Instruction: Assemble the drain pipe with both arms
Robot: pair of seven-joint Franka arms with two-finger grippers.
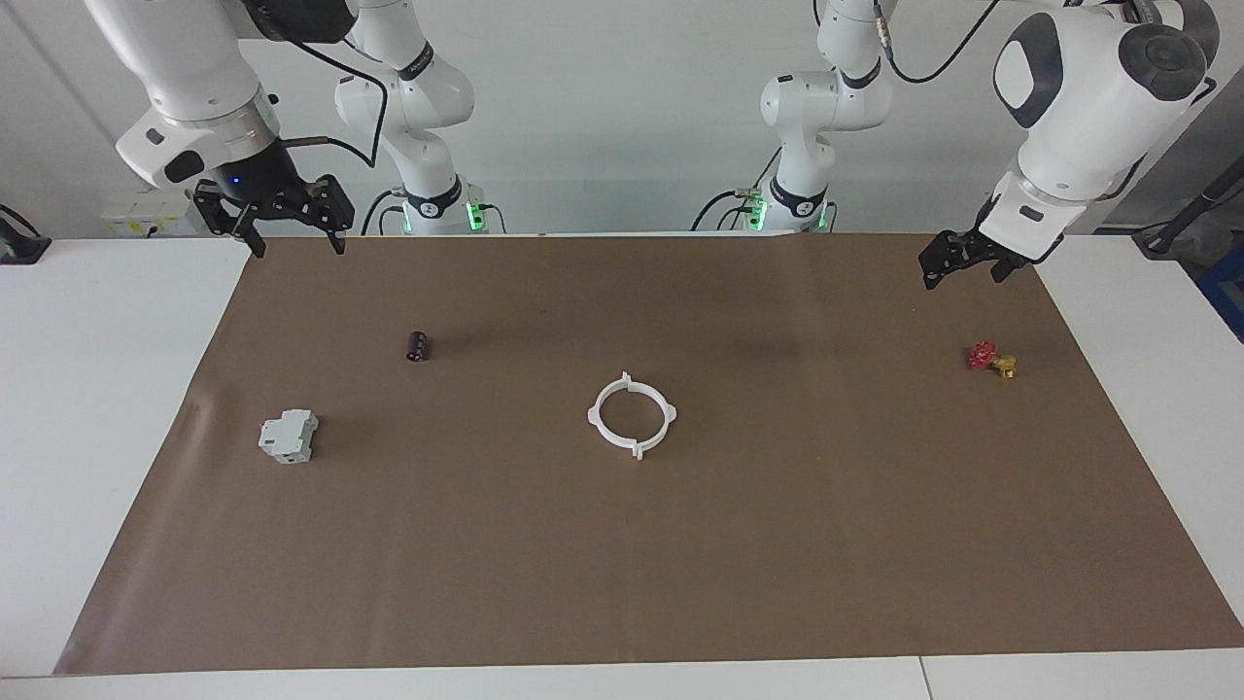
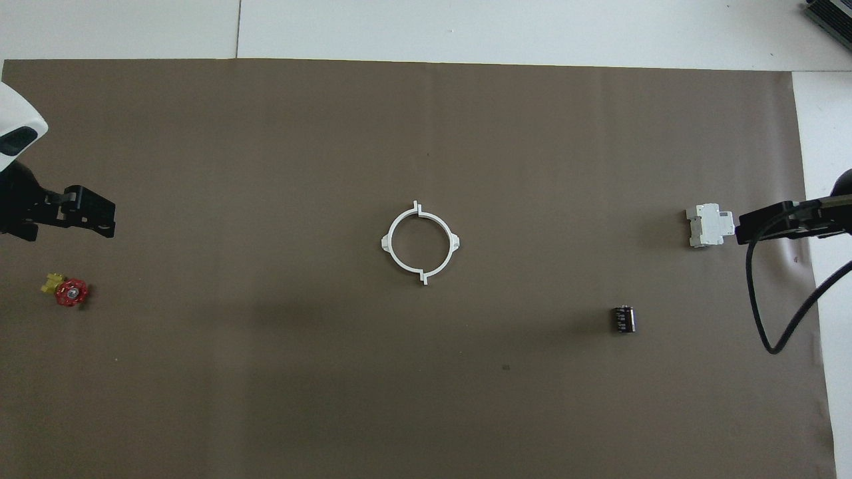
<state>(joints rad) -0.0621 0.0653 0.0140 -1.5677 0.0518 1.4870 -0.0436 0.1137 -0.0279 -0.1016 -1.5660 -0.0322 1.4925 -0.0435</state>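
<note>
White ring (image 1: 632, 416) on a plain brown mat (image 1: 622, 583); grey-white block (image 1: 288, 435); black cylinder (image 1: 418, 345); red-and-yellow valve (image 1: 992, 360); black grippers.

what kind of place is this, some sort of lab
Probably a robotics lab test bench: two white arms, left tool and right tool raised, over a table under brown paper, with small parts laid out: a white ring, a red valve.

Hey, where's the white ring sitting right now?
The white ring lies flat in the middle of the brown mat, apart from everything else. The black cylinder and the grey box lie toward the right arm's end, the red valve toward the left arm's end.
</note>
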